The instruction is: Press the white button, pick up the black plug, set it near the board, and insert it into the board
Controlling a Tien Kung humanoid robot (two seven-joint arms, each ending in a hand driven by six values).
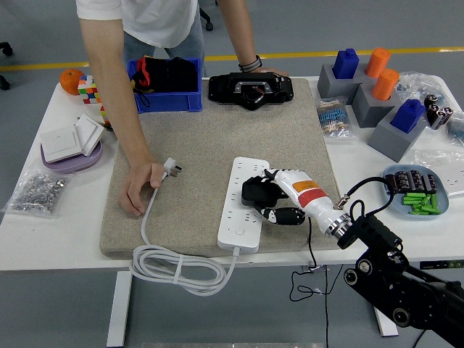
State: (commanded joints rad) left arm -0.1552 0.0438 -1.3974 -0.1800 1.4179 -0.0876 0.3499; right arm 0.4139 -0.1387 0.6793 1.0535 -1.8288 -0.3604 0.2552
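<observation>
A white power strip lies on the grey felt mat, its white button near the front end. My right hand is shut on the black plug, which rests against the strip's right edge about midway along it. The plug's thin black cable trails over the table's front edge. A person's hand rests on the mat to the left, beside the strip's own white plug and cord. My left arm is out of sight.
The white cord coils over the table's front edge. A black device and blue bin sit at the back; the person's other hand rests by the device. Grey blocks with coloured pegs and a tray of parts are at right.
</observation>
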